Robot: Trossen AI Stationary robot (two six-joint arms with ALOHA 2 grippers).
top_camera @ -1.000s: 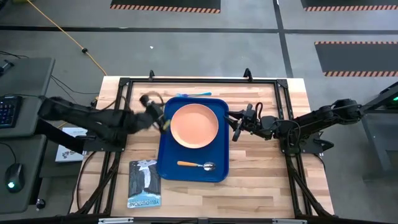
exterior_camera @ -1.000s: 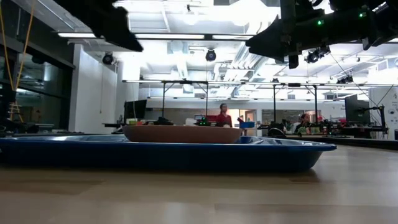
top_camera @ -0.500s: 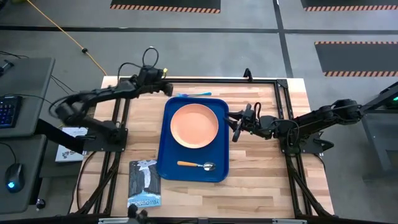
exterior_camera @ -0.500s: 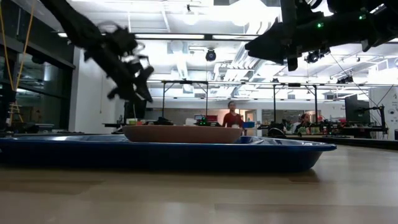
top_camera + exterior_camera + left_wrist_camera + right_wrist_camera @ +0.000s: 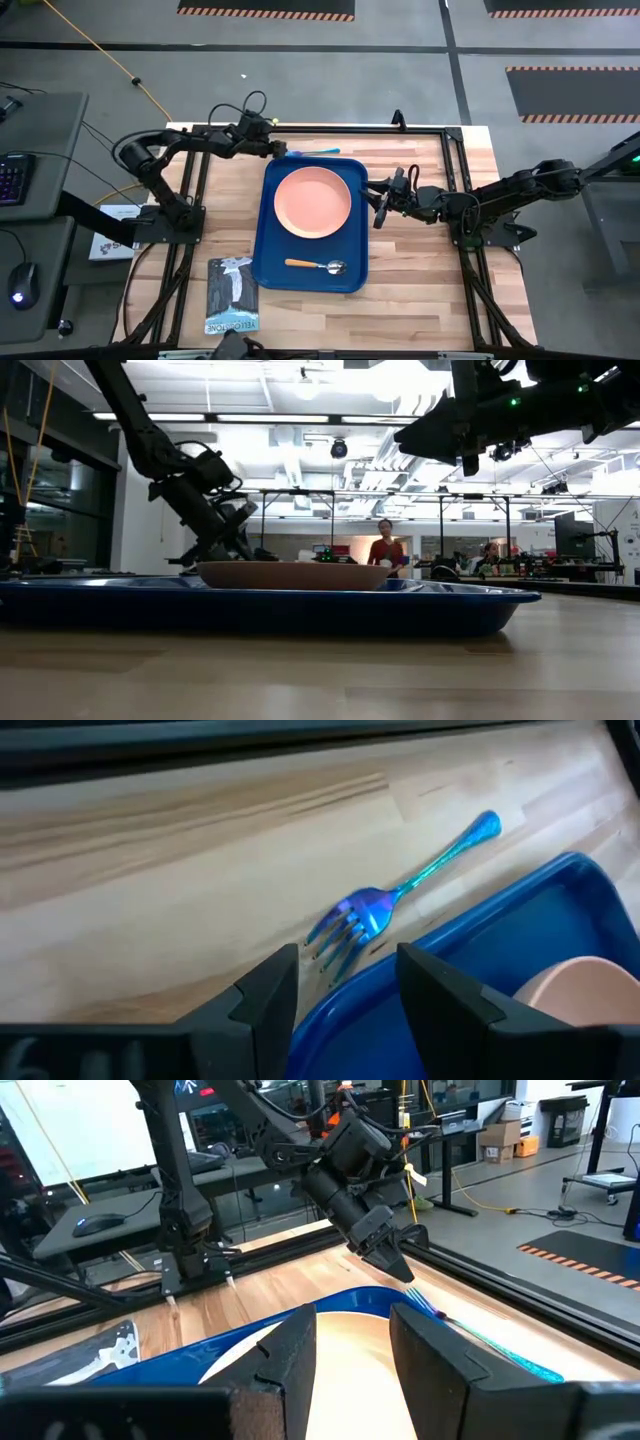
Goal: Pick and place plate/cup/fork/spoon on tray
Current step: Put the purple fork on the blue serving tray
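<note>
The blue tray (image 5: 275,245) lies mid-table. The salmon-pink plate (image 5: 312,200) rests on its far half, and the orange-handled spoon (image 5: 318,265) lies on its near part. On the wood just beyond the tray's far rim lies the light-blue fork (image 5: 318,152), flat, its tines toward the left. My left gripper (image 5: 345,985) is open and slants down just short of the tines (image 5: 342,932), touching nothing. My right gripper (image 5: 380,205) hovers level by the tray's right rim, open with nothing in it. The cup is out of view.
A grey-blue booklet (image 5: 232,295) lies at the near left of the table. Black frame rails (image 5: 330,127) run along the far edge behind the fork. People stand in the room beyond (image 5: 385,550).
My left gripper has swung from over the tray's left rim toward the table's far edge. It has then come down and rolled, and it ends at the fork's tine end. Its fingers stay apart. The fork, plate and spoon have not moved.
</note>
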